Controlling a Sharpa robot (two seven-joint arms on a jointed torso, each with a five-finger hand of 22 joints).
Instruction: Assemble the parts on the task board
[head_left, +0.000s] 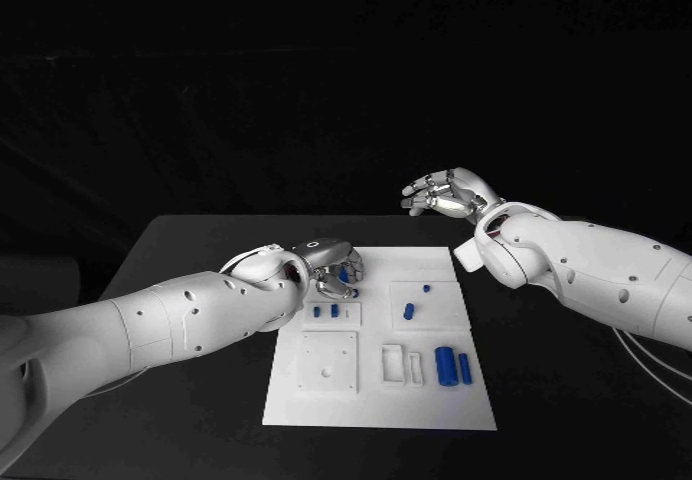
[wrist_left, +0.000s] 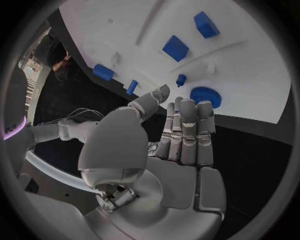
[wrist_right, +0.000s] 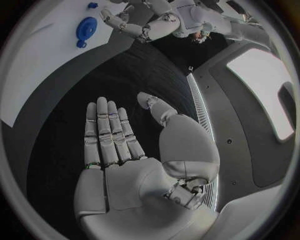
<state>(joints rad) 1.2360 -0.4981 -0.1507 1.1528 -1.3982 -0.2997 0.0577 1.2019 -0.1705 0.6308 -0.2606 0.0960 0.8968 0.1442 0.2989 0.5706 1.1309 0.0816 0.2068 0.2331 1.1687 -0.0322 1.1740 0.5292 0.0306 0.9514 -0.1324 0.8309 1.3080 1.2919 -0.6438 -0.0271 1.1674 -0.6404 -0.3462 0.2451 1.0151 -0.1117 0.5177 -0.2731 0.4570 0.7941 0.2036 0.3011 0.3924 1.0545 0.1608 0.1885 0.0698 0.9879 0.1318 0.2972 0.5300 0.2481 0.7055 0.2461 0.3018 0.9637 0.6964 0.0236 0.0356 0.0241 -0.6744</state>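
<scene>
Task board (head_left: 433, 400) sits mid-table with blue parts (head_left: 453, 367) on it, so I've got my left hand (head_left: 332, 268) hovering empty-fingered over its far end, right hand (head_left: 450, 194) parked half open, clear.

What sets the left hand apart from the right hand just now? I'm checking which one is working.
The left hand hangs low over the task board, near a round blue part; the right hand is raised beyond the board, away from the parts. Both hold nothing, with fingers partly curled.
</scene>
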